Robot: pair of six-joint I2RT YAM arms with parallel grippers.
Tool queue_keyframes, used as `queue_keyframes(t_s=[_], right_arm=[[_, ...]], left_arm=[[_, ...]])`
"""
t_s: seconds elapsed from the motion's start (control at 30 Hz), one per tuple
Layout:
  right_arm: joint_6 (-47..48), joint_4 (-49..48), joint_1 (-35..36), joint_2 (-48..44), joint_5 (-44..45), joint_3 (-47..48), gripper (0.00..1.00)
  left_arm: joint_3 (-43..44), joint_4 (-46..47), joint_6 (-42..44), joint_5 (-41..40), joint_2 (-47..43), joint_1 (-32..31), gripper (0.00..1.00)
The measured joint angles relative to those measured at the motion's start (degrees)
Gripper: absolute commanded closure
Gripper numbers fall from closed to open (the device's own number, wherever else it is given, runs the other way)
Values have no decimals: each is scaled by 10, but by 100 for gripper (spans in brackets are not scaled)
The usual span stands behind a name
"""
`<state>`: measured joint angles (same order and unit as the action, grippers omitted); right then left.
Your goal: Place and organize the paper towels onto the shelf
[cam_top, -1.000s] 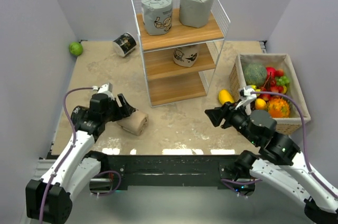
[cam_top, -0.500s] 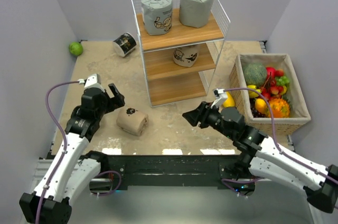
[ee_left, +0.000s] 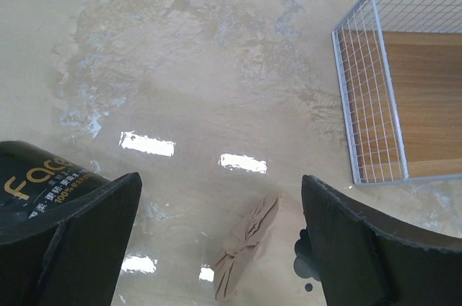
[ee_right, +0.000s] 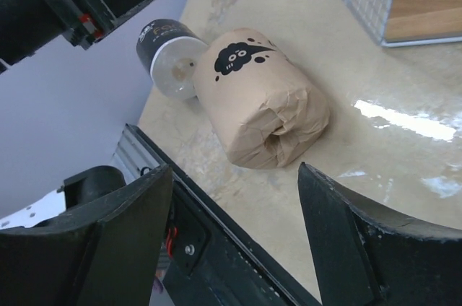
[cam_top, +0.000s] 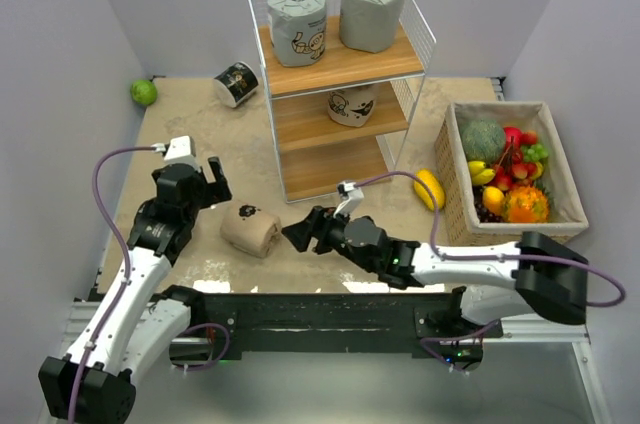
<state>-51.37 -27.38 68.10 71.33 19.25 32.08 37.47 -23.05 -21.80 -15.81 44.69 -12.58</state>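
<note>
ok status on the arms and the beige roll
Left gripper open, empty. Right gripper open, facing beige roll lying on table. Black roll close beside it.

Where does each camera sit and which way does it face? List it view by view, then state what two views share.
Top external: above and behind the arms, looking down on the shelf, left hand and right hand, both open.
Left wrist: over the table, facing down; own fingers frame the beige roll.
Right wrist: low, facing the left hand; own fingers frame the beige roll.
Shared: both wrist views show both rolls.
</note>
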Motion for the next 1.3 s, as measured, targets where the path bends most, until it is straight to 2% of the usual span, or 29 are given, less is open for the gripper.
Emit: queue_keyframes(t_s=[0.3, 0.43, 0.8, 1.3], right_arm=[[-40, -136, 10, 185, 9, 54, 25], [-56, -161, 10, 232, 6, 72, 25], [-110, -165, 21, 292, 7, 104, 27], [-120, -161, 28, 324, 9, 131, 28]], left_arm=[[-4, 3, 5, -25, -51, 0, 2], [-9, 3, 5, -33, -72, 0, 2], [-9, 2, 4, -42, -70, 0, 2], [-9, 2, 4, -49, -69, 0, 2]])
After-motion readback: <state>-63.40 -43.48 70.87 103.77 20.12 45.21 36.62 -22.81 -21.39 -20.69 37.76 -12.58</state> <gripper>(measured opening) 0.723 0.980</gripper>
